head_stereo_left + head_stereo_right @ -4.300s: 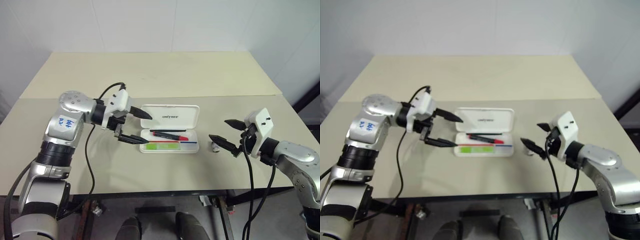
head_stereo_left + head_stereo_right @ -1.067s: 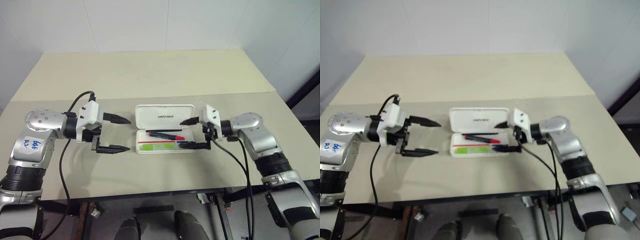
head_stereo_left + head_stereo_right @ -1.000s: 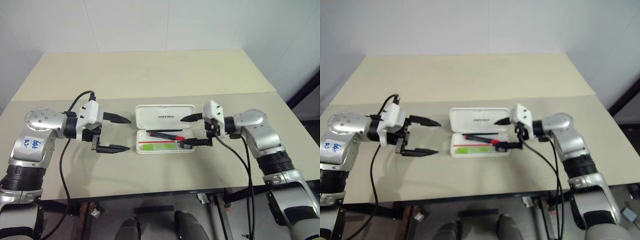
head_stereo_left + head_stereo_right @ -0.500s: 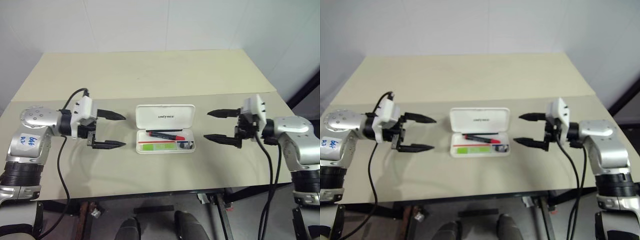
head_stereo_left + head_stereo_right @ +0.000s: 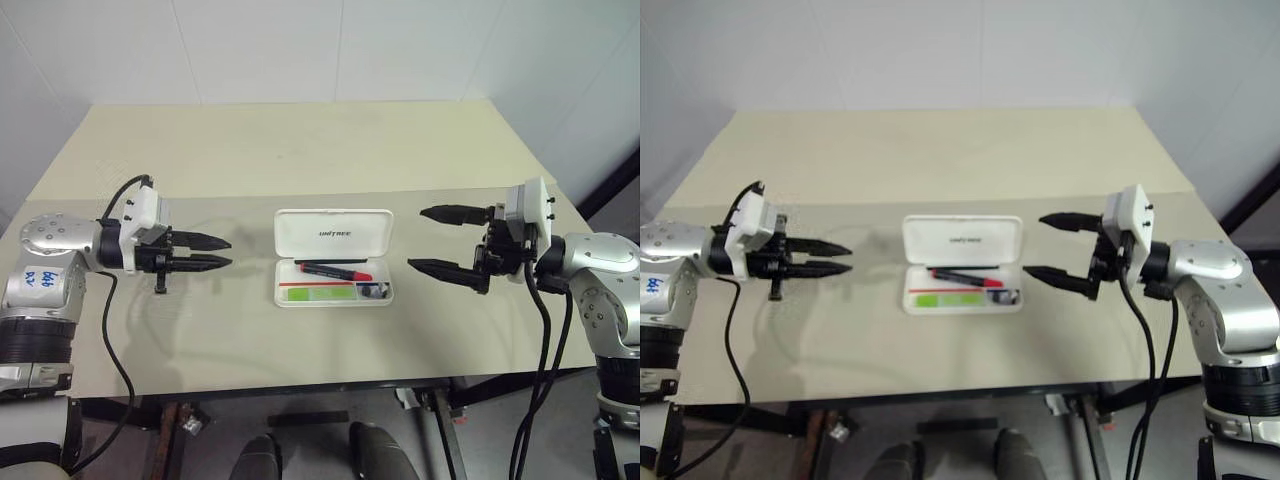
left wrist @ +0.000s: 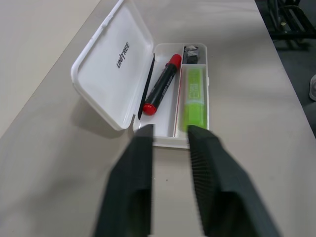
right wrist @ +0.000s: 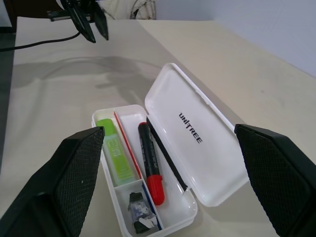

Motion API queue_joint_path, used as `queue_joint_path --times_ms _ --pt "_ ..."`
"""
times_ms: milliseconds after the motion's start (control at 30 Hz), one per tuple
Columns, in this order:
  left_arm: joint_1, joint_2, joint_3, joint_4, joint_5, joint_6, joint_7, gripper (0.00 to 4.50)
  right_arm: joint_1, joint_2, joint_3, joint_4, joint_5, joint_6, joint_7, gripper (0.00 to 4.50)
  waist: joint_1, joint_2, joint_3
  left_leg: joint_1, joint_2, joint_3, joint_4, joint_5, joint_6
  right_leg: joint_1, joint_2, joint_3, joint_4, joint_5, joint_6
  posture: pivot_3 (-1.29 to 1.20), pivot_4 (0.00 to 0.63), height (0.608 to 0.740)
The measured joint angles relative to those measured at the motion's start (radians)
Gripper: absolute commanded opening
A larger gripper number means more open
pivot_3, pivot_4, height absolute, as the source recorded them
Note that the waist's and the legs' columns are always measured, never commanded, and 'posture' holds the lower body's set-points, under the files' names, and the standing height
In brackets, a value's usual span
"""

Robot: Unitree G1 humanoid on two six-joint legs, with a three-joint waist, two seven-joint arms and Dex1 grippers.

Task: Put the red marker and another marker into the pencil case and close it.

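Both markers lie in the open pencil case [image 5: 333, 262] mid-bench, so with my left pincer [image 5: 222, 252] nearly together and right pincer [image 5: 432, 239] wide apart, I'd push the lid [image 5: 335, 233] down evenly.

Case open on table, both markers inside.
White pencil case [image 5: 334, 262] flat, lid up, dark print showing. Red marker [image 5: 336, 270] lengthwise in rear tray slot, dark barrel, red end. Pale green marker [image 5: 322, 292] in front slot, beside red-and-blue stripe.
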Motion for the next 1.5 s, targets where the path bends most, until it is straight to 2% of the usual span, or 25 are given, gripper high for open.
queue_joint_path --times_ms 100,233,567,800,967,1133,1333,1500 --pt "-0.013 -0.012 -0.001 0.025 0.007 -0.011 0.014 0.01 0.000 0.000 0.000 0.001 0.000 0.000 -0.008 4.50 0.000 0.000 0.000 0.000 0.000 0.000 0.000 0.000 0.000 0.000 0.000 0.000 0.000 0.000 0.000 0.00 0.150 0.740" --pt "-0.071 -0.102 -0.011 0.130 0.065 -0.030 0.148 0.01 0.001 0.000 0.000 0.009 -0.001 -0.007 -0.017 4.50 0.006 0.000 0.000 0.000 0.000 0.000 0.001 0.000 0.000 0.000 0.000 0.000 0.001 0.001 0.001 0.00 0.150 0.740" --pt "-0.188 -0.279 -0.095 0.353 0.221 -0.121 0.339 0.01 0.009 0.001 0.000 0.012 -0.003 -0.029 -0.054 4.50 0.023 0.000 0.000 -0.001 0.000 0.000 0.002 0.000 0.000 0.000 0.000 0.000 0.000 0.001 0.002 0.00 0.150 0.740" --pt "-0.285 -0.345 -0.120 0.539 0.313 -0.172 0.443 0.01 0.023 0.006 -0.001 -0.004 -0.004 -0.040 -0.088 4.50 0.020 0.000 0.000 -0.001 -0.001 0.000 0.001 0.000 0.000 0.000 0.000 0.000 0.000 0.001 0.002 0.00 0.150 0.740" --pt "-0.307 -0.387 -0.114 0.577 0.312 -0.237 0.437 0.01 0.045 0.017 -0.001 -0.017 -0.002 -0.040 -0.110 4.50 0.022 0.000 0.000 -0.001 -0.001 0.000 0.001 0.000 0.000 0.000 0.000 0.000 0.000 0.001 0.002 0.00 0.150 0.740" --pt "-0.307 -0.422 -0.084 0.569 0.268 -0.306 0.361 0.01 0.056 0.021 0.000 -0.041 -0.001 -0.040 -0.128 4.50 0.022 0.000 0.000 -0.001 -0.001 0.000 0.001 0.000 0.000 0.000 0.000 0.000 -0.001 0.001 0.003 0.00 0.150 0.740" --pt "-0.269 -0.428 -0.074 0.457 0.211 -0.321 0.241 0.01 0.073 0.021 0.000 -0.055 0.000 -0.039 -0.143 4.50 0.021 0.000 0.000 -0.001 -0.001 0.000 0.001 0.000 0.000 0.000 0.000 0.001 -0.001 0.001 0.003 0.00 0.150 0.740" --pt "-0.190 -0.427 -0.122 0.360 0.204 -0.316 0.138 0.01 0.078 0.022 0.000 -0.056 0.001 -0.036 -0.149 4.50 0.022 0.000 0.000 -0.001 -0.001 0.000 0.001 0.000 0.000 0.000 0.000 0.001 0.000 0.001 0.002 0.00 0.150 0.740"
